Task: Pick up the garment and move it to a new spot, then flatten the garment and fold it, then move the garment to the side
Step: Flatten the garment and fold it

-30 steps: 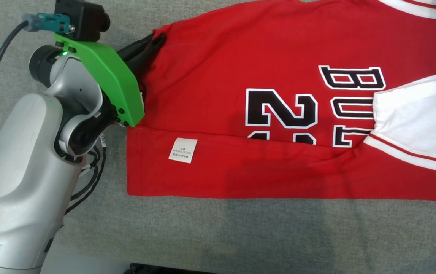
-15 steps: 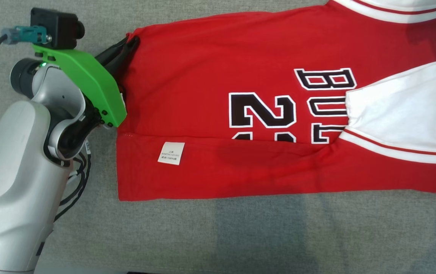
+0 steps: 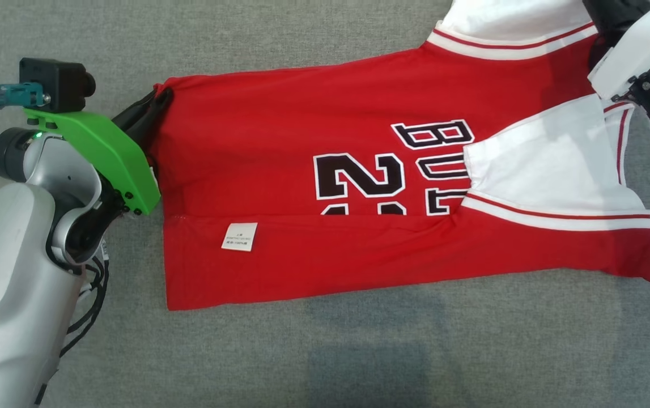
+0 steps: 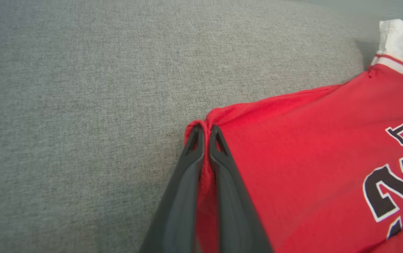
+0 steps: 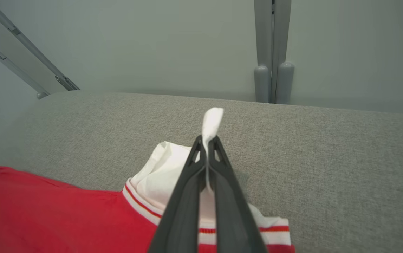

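Left hand [image 4: 205, 130] lying low, pinching garment [image 4: 310, 158] corner, right hand [image 5: 206, 140] clamped on white sleeve [image 5: 212, 119]

Landmark: the garment [image 3: 302, 170], spread on the padded surface [image 3: 302, 351].
- At its far left corner you have the left gripper [image 4: 205, 130], clamped on that corner.
- At its far right end, the right gripper [image 5: 206, 140] pinches a sleeve edge, which pokes out past the tips.
- A second sleeve [image 3: 551, 164] lies folded over the garment's right part.
- The label [image 3: 239, 236] sits on the garment's near strip, toward the left.
- Behind the garment, past the surface's back edge, stands a post [image 5: 273, 52].
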You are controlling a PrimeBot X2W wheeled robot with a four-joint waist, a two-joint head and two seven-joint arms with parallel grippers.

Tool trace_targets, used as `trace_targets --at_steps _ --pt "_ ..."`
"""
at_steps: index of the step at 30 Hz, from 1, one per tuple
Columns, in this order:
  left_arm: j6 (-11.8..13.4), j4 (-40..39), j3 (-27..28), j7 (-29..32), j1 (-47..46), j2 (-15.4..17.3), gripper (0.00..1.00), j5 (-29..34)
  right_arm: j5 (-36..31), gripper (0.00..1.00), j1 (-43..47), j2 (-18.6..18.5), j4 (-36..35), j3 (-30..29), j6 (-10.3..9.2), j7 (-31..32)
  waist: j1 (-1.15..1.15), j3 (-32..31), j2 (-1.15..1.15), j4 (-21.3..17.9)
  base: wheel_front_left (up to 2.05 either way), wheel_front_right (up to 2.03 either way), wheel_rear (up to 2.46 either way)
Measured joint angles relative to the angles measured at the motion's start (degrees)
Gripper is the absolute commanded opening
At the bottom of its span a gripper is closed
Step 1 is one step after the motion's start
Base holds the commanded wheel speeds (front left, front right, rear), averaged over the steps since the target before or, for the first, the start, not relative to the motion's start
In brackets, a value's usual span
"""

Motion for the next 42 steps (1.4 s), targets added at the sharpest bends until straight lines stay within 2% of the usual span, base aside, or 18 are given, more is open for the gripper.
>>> trace_targets --at_steps 7,13,42 --pt "-0.05 -0.16 0.27 -0.32 0.89 1.60 0.00 -0.01 0.01 0.00 0.84 0.10 -2.26 1.15 0.02 -1.05 0.00 -2.08 0.00 -2.83 0.00 0.00 0.00" --pt "-0.51 -0.49 0.13 -0.12 1.04 1.99 0.00 -0.02 -0.62 0.00 1.02 -1.49 -3.13 1.02 0.19 -3.19 0.00 -2.01 0.00 -4.74 0.00 0.00 0.00" --pt "-0.74 -1.05 1.65 -3.50 1.09 2.88 0.00 -0.01 -0.54 0.00 3.04 -2.58 -4.57 1.80 0.52 -5.12 0.00 -2.19 0.00 -4.51 0.00 0.00 0.00"
